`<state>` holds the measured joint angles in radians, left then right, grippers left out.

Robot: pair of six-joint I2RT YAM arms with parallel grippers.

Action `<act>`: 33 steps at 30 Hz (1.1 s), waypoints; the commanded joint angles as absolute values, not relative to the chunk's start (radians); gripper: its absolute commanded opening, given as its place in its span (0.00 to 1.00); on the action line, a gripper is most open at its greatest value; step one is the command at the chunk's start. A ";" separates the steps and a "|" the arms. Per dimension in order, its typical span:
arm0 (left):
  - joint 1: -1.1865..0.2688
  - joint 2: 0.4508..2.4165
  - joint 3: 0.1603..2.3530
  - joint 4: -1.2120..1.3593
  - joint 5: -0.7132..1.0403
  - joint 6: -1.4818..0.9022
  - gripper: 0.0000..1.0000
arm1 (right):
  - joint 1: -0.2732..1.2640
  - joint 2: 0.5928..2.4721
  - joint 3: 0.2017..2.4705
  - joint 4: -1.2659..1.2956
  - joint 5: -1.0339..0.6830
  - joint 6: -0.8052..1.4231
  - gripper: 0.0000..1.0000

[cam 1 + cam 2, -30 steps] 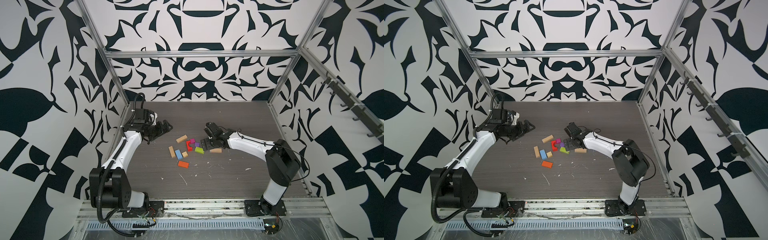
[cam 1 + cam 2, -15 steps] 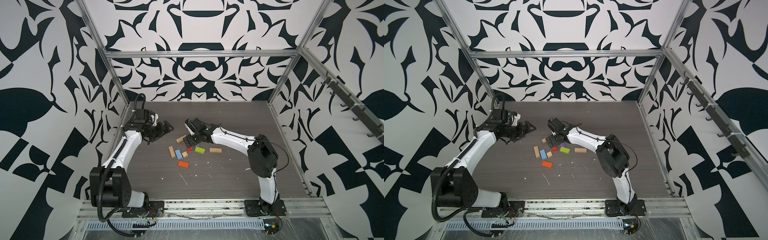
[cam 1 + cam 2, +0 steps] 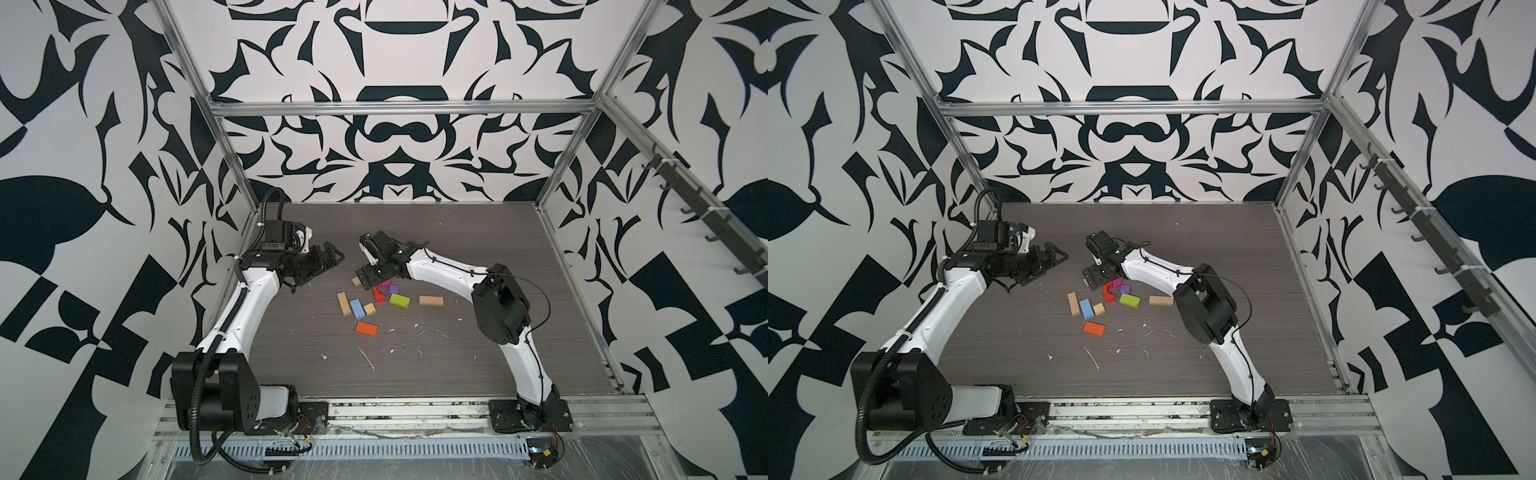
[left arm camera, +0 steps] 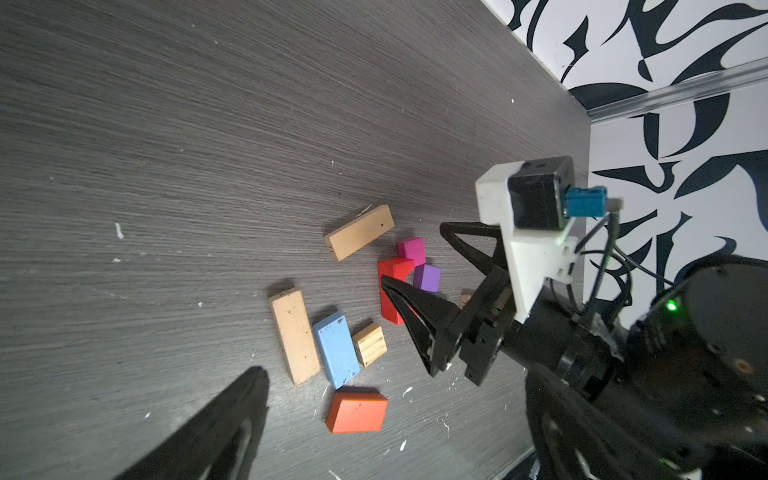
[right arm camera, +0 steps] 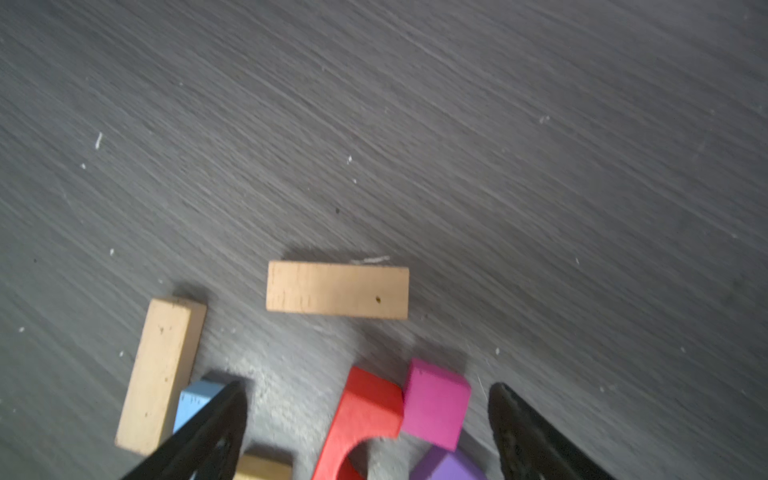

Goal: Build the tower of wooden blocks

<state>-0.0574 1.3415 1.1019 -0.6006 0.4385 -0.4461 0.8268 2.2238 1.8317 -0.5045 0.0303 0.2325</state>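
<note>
No tower yet: the blocks [image 3: 356, 308] lie flat on the counter [image 3: 415, 374], none stacked. The right pincer [image 5: 368, 392] hangs spread over the red arch [image 5: 365, 411] and magenta cube [image 5: 434, 401]. The left pincer [image 3: 334, 254] hovers spread, well apart. Next, probably, comes lowering squarely onto a base piece (which one, the blurred wrist view leaves unclear). No writing is readable.

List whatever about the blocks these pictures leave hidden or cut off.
Tan plank: both top views, mostly covered by the right gripper.
Lime block: left wrist view, hidden behind that gripper; outside the right wrist view.
Red arch and purple block: right wrist view, cut by the frame edge.
Blue block: same view, partly behind a finger.
</note>
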 commanded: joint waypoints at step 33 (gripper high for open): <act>-0.040 1.318 1.065 -0.577 0.476 -0.466 0.99 | 0.876 2.511 2.222 -0.606 0.111 0.193 0.99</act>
<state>-0.0448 1.3380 1.0859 -0.5793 0.4549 -0.4614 0.8688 2.5263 2.1857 -0.5793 0.0837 0.1989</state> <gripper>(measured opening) 0.991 0.994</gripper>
